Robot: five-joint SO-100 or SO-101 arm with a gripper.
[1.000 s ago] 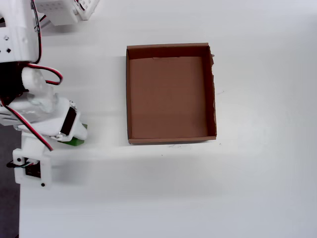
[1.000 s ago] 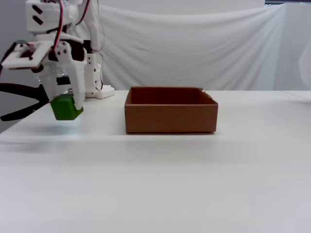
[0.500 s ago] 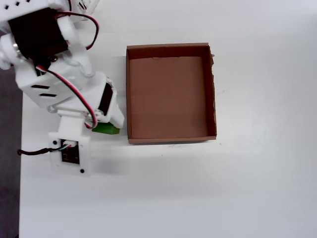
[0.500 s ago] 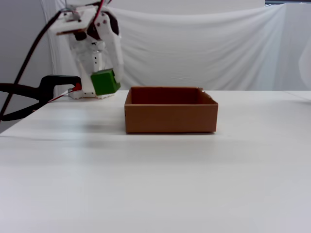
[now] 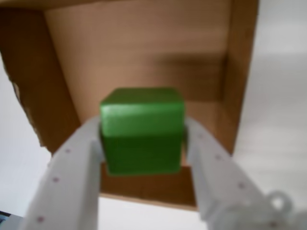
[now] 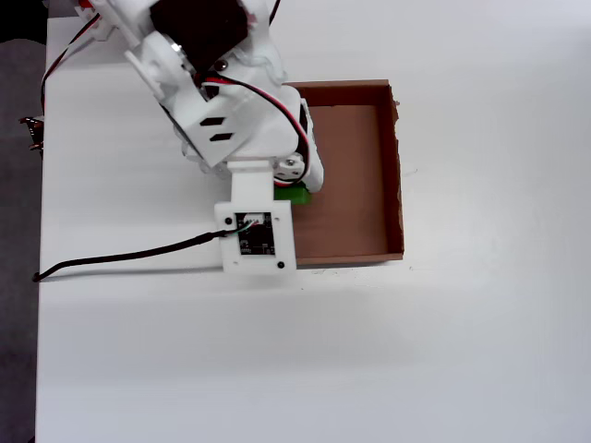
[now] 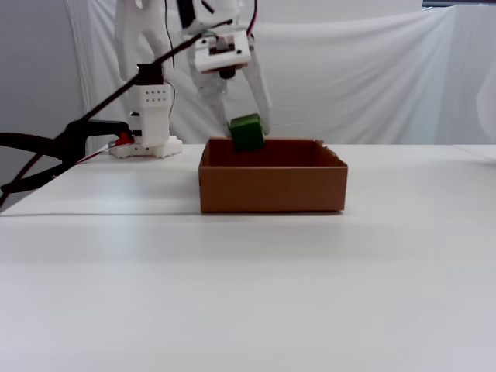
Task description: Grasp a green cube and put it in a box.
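Observation:
The green cube fills the middle of the wrist view, pinched between my two white fingers. My gripper is shut on it and holds it just above the rim of the brown cardboard box. In the overhead view the arm covers the left part of the box. Only a sliver of the cube shows beside the gripper, over the box's left half. Below the cube, the wrist view shows the box floor.
A black clamp and the white arm base stand at the table's back left in the fixed view. A black cable trails left across the table to its left edge. A white cloth hangs behind.
The arm has swung right with the cube, from left of the box to above its inside. The cube has also risen to just over the rim.

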